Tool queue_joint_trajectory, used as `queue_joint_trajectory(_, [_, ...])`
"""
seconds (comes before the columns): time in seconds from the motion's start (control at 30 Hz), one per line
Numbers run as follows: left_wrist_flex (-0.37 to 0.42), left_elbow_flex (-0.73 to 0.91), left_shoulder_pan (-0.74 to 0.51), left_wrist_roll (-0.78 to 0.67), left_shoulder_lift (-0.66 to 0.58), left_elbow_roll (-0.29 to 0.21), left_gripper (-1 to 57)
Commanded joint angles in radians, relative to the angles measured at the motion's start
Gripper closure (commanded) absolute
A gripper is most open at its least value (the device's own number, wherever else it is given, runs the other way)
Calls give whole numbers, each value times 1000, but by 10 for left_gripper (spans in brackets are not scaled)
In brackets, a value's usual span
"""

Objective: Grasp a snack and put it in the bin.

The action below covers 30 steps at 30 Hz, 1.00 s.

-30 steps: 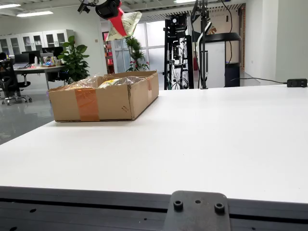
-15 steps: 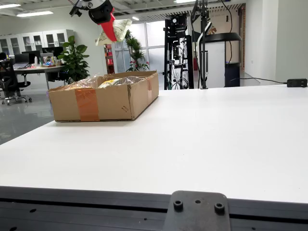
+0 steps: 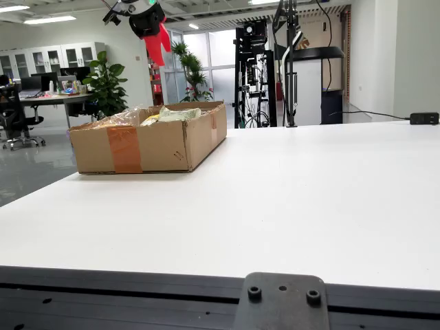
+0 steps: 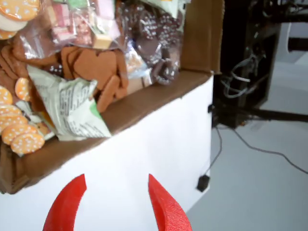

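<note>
jaws spread empty over box [image 3: 151, 141], snack [image 4: 72, 108] lying on top.

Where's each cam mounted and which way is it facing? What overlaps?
View from the table edge: sits low at the near edge of the white table, faces across it toward the cardboard box and the office behind; shows the gripper high above the box.
View that rides on the gripper: looks down past the open red fingers at the table corner, floor and box interior, with a green-white snack bag on top.
Shared: box, table, gripper, likely that bag.
</note>
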Motion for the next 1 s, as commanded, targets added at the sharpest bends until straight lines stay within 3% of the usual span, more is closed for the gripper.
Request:
queue_joint_trajectory(0.03, [16,-24,-4,1,1,1,318])
queue_joint_trajectory(0.2, [50,-55,-6,3,2,6,317])
queue_joint_trajectory(0.33, [100,-80,-13,-2,2,39,334])
queue_joint_trajectory(0.57, [192,-91,-42,-5,-26,88,410])
queue_joint_trajectory(1.0, [336,-36,-160,44,-114,117,514])
